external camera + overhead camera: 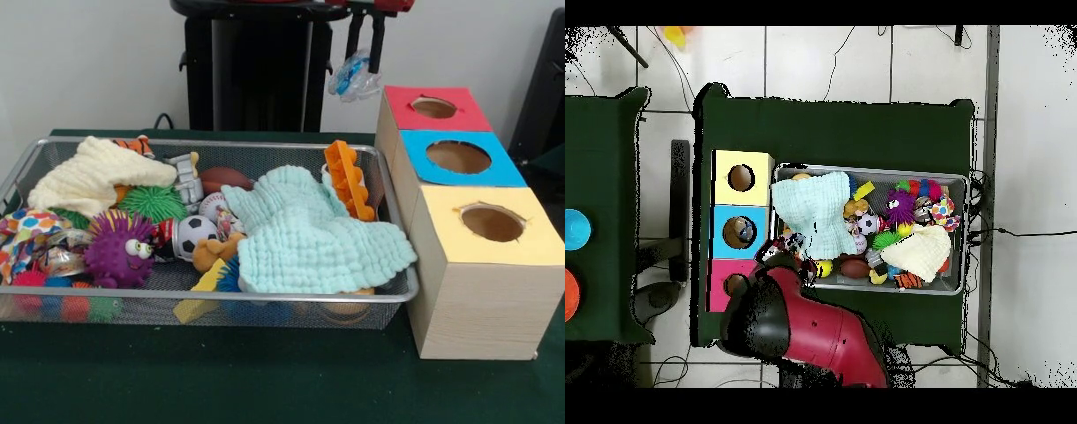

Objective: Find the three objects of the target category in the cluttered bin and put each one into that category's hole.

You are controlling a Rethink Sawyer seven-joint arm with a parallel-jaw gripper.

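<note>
Risk is seen in the clear wrapped object pinched in the tool above the bin's edge, since release there would miss the blue box's hole, beside the bin on the table.

One wire basket sits beside three wooden boxes, each with one round hole: red, blue, yellow. Two cloths lie inside: mint, cream.
</note>
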